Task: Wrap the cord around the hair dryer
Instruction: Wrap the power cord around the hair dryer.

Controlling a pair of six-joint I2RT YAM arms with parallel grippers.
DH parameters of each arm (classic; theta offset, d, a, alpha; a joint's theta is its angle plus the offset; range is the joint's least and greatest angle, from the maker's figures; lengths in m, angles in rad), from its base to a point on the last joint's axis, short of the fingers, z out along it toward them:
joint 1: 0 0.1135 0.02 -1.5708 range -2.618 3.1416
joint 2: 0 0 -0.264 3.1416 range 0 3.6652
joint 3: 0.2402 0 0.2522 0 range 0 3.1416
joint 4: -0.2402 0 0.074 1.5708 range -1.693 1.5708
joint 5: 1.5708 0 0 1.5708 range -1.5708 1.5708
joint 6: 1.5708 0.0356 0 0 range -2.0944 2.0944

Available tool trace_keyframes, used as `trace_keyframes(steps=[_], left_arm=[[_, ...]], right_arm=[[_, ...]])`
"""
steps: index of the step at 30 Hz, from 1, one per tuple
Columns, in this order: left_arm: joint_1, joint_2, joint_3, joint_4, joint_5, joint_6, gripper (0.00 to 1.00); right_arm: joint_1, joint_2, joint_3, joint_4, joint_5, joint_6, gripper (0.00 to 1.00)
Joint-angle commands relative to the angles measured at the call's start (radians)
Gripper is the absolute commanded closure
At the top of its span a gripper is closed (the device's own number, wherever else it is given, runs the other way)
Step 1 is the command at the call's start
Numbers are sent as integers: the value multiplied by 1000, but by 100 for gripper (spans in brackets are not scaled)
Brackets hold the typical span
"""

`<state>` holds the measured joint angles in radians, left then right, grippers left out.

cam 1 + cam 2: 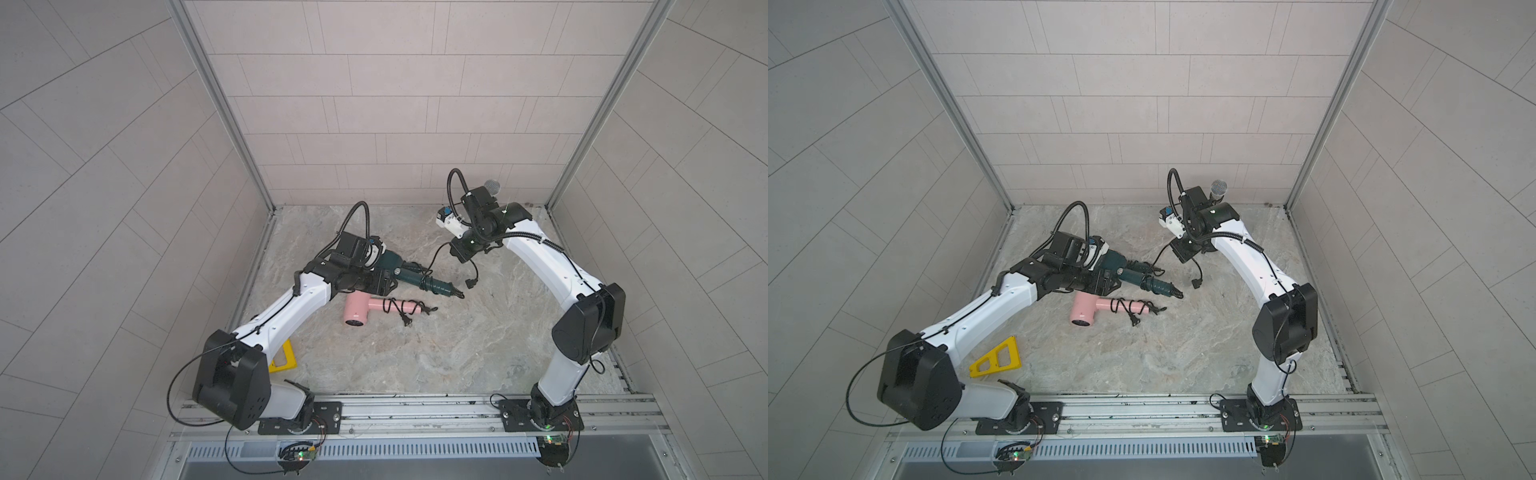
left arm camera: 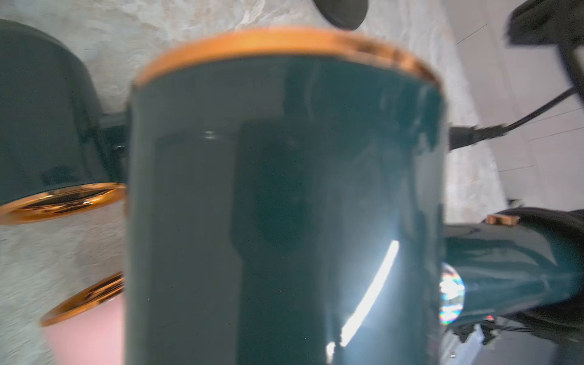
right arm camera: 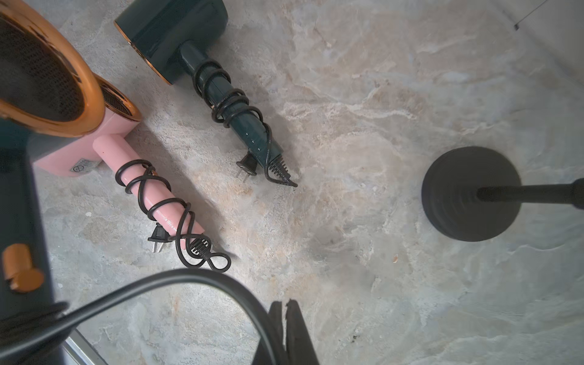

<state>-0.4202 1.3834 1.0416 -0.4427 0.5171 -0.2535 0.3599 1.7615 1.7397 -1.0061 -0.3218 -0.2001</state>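
Observation:
A dark teal hair dryer [image 1: 390, 261] with a copper rim is lifted off the table, and my left gripper [image 1: 379, 262] is shut on its barrel. That barrel [image 2: 284, 189] fills the left wrist view and hides the fingers. Its black cord [image 3: 189, 278] circles the handle's end, then arcs over to my right gripper [image 3: 286, 305], which is shut on it. In both top views the right gripper [image 1: 461, 252] [image 1: 1183, 251] hovers right of the dryer. The plug [image 1: 471, 283] dangles below the right gripper.
A pink dryer [image 3: 151, 189] [image 1: 361, 309] and a second teal dryer [image 3: 221, 94] [image 1: 439, 286] lie on the marble table, each with its cord wound round the handle. A microphone stand's black base [image 3: 471, 192] stands near the right gripper. A yellow triangle [image 1: 998, 359] lies at front left.

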Motion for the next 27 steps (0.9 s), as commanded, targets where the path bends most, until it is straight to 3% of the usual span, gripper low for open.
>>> trace_keyframes(steps=[1,4,8,11,12,18,23,27], left_arm=[[38,-84,-47,327,200,-197,100],[64,-107,-116,611,274,-392,100],[67,-99,-126,763,319,-520,100],[26,-90,-5,354,218,-215,100],[16,-89,12,292,197,-177,100],[4,-91,-30,379,257,-223,100],[-58,-63,48,128,207,-38,100],[-95,-45,68,79,223,9,100]], right_arm=[[-8,-9,-25,52,-60,25,100],[-13,-31,-92,103,-114,48,100],[-18,-64,-179,177,-212,87,100],[-18,-87,-192,206,-262,112,100],[-18,-95,-195,218,-275,116,100],[-16,-99,-197,267,-312,170,100],[-16,-112,-194,302,-329,188,100],[-16,-69,-111,240,-277,202,100]])
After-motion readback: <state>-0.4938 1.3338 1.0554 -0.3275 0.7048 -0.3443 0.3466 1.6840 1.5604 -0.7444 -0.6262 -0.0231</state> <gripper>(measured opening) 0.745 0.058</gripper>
